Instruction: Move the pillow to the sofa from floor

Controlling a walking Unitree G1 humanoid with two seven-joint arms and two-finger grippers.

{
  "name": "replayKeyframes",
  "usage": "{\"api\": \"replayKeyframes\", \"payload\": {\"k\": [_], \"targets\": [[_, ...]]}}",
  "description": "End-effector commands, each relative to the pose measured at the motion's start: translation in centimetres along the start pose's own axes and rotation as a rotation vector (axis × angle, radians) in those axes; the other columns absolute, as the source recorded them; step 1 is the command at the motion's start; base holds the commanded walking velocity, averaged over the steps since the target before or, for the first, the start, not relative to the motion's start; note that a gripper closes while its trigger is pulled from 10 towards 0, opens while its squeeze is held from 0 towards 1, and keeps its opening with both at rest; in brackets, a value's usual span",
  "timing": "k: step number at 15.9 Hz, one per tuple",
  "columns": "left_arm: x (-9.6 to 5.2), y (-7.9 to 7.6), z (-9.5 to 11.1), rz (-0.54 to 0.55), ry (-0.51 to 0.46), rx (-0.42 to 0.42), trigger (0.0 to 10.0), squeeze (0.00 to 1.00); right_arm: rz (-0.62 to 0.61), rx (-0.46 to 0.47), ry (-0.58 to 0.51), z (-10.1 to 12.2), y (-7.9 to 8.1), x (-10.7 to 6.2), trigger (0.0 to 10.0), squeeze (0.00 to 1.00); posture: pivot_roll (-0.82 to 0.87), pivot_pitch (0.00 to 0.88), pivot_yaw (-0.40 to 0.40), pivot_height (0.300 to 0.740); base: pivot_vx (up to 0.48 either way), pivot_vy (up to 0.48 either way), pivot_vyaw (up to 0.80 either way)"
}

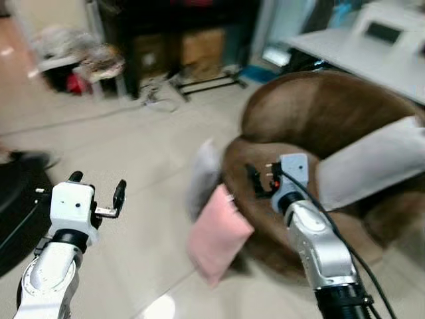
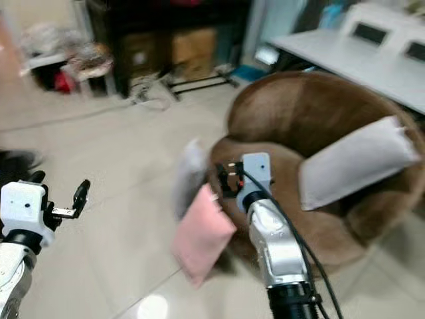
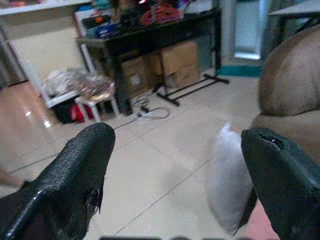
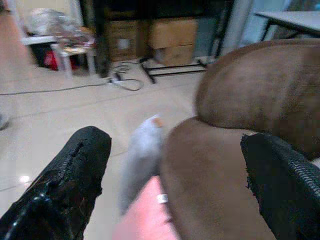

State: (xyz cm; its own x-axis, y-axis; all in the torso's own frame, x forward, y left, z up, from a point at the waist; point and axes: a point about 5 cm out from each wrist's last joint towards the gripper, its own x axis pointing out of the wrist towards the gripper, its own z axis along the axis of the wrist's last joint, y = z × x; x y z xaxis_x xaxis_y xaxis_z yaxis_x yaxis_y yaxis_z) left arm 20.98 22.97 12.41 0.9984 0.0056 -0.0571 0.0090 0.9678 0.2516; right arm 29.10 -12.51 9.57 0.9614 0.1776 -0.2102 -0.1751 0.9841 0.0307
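Reaching out over the floor with both arms – no pillow picked up yet. Left gripper (image 1: 97,193) hanging wide apart and holding nothing, out over bare pale floor tiles (image 1: 146,153). Right gripper (image 1: 260,181) also spread apart and holding nothing, raised just above the front edge of the round brown fuzzy sofa (image 1: 332,113). Just below and to the left of the right gripper, leaning against the sofa front – the flat pink square pillow (image 1: 218,234), with a soft grey pillow (image 1: 204,174) standing just behind it. Another long grey cushion (image 1: 372,163) already lying on the seat, off to the right. Probably next: lowering toward the pink pillow and pinching its top edge.
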Motion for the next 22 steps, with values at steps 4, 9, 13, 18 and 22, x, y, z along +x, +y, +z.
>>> {"api": "replayKeyframes", "payload": {"k": [4, 9, 13, 18, 22], "targets": [[-0.29, -0.52, -0.02, -0.015, -0.004, -0.010, 10.0, 0.00, -0.006, 0.017, 0.012, -0.02, -0.37, 0.18, 10.0, 1.00, 0.04, 0.000, -0.083, 0.740, 0.462, 0.000, 0.00], [-0.18, -0.65, 0.05, -0.032, -0.007, 0.001, 10.0, 0.00, -0.001, 0.017, 0.011, -0.04, -0.58, 0.18, 10.0, 1.00, 0.05, 0.000, -0.088, 0.740, 0.461, 0.000, 0.00], [-0.42, -0.59, -0.05, -0.030, -0.002, 0.005, 10.0, 0.00, 0.012, 0.014, 0.013, -0.10, -0.38, 0.35, 10.0, 1.00, 0.06, 0.000, -0.096, 0.740, 0.462, 0.000, 0.00], [-0.49, -0.56, -0.07, -0.015, -0.003, 0.004, 10.0, 0.00, 0.028, 0.025, 0.033, -0.33, -0.22, 0.38, 10.0, 0.00, 0.06, 0.000, -0.099, 0.725, 0.169, 0.000, 0.00], [-0.51, -0.42, -0.39, 0.004, 0.015, 0.032, 10.0, 0.00, 0.005, -0.003, 0.043, -0.52, -0.79, 0.40, 10.0, 0.00, 0.06, 0.000, -0.104, 0.690, 0.000, 0.000, 0.00]]}}
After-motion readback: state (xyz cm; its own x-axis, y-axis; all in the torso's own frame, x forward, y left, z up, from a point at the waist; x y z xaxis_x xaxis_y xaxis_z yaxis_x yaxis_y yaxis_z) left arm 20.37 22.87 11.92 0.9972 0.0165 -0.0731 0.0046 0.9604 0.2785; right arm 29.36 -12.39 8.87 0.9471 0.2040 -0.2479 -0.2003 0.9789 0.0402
